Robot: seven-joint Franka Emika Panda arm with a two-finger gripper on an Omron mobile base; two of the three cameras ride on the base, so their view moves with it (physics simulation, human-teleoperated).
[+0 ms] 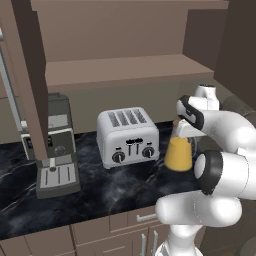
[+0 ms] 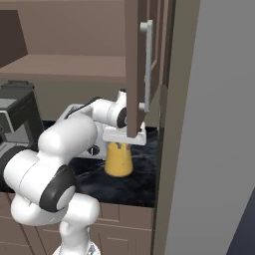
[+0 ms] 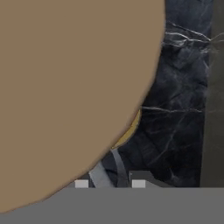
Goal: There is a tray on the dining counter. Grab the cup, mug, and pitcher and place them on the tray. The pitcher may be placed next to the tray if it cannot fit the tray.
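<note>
1 pitcher [image 1: 178,156] of orange liquid stands on the black marble counter [image 1: 100,190], just right of 1 silver 4-slot toaster [image 1: 128,136]. The toaster shows 2 dark knobs on its front. Further left sits 1 grey coffee machine [image 1: 56,150] with a slotted drip tray. The white arm reaches over the pitcher, and the gripper [image 2: 124,137] sits down on the vessel's top; in the right base view an open cabinet door [image 2: 141,64] with 1 long handle hides part of the hand. From the hand view the tan round lid [image 3: 70,87] looms very close, with a sliver of orange at its rim and veined marble beside it. The fingers are barely visible, so whether the gripper has clenched on the pitcher cannot be told.
</note>
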